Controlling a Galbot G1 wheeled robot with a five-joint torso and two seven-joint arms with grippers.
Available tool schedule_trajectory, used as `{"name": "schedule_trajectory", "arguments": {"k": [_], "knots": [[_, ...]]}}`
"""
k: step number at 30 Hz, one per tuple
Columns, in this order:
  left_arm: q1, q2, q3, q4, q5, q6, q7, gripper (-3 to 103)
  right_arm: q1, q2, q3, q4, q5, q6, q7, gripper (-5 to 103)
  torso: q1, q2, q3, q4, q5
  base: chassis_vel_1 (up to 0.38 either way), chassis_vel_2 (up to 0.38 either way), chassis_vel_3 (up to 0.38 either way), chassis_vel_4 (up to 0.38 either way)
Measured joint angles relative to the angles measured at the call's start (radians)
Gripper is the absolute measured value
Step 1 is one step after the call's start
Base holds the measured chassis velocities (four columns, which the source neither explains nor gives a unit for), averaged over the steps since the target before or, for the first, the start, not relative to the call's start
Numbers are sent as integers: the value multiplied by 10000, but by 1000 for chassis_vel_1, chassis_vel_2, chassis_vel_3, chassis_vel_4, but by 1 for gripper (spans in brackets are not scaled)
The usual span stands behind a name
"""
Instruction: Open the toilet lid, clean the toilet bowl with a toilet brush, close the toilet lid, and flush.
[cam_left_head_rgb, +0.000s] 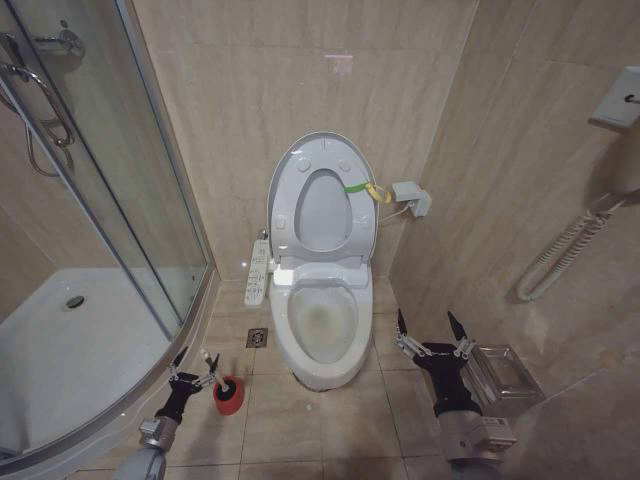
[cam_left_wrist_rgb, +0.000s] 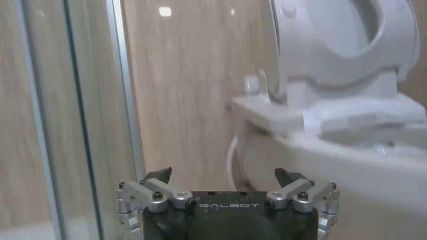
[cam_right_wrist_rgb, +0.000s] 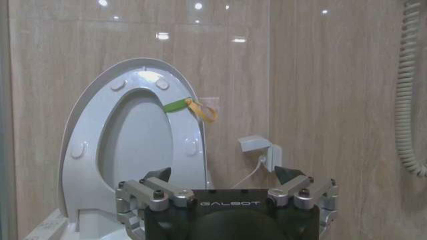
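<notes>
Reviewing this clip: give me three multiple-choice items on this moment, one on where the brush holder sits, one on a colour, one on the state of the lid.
1. Where is the red holder cup?
A. On the floor at the robot's left of the toilet bowl
B. Inside the bowl
C. On the wall shelf

2. What colour is the band on the toilet lid?
A. Blue
B. Yellow-green
C. Black

3. How does the lid stand?
A. Shut over the bowl
B. Raised against the wall
C. Taken off, lying on the floor

Answers:
1 A, the cup stands on the tiles by the left gripper.
2 B, the band shows yellow-green at the lid's edge.
3 B, lid and seat both stand upright, the bowl open.
</notes>
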Motion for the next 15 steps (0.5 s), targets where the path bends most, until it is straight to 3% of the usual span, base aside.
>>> {"name": "schedule_trajectory", "arguments": {"k": [1,4,6,10,15], "knots": [[0,0,0,0,0,0,0,100,0,0,0,0,0,0,0,100,0,0,0,0,0,0,0,0,0],[456,76,-145,-1065,329,148,-769,100,0,0,0,0,0,0,0,100,0,0,0,-4,-2,0,0,0,0],[558,89,-182,-1311,352,220,-864,100,0,0,0,-1,0,0,0,100,0,0,1,-2,-2,0,0,0,0],[1175,230,-604,-2871,392,917,-975,100,0,0,0,0,0,0,0,100,0,0,0,-1,0,0,0,0,0],[1818,597,-971,-4751,424,1779,-1642,100,0,-1,0,0,0,0,-1,100,0,0,0,-1,0,0,0,0,0]]}}
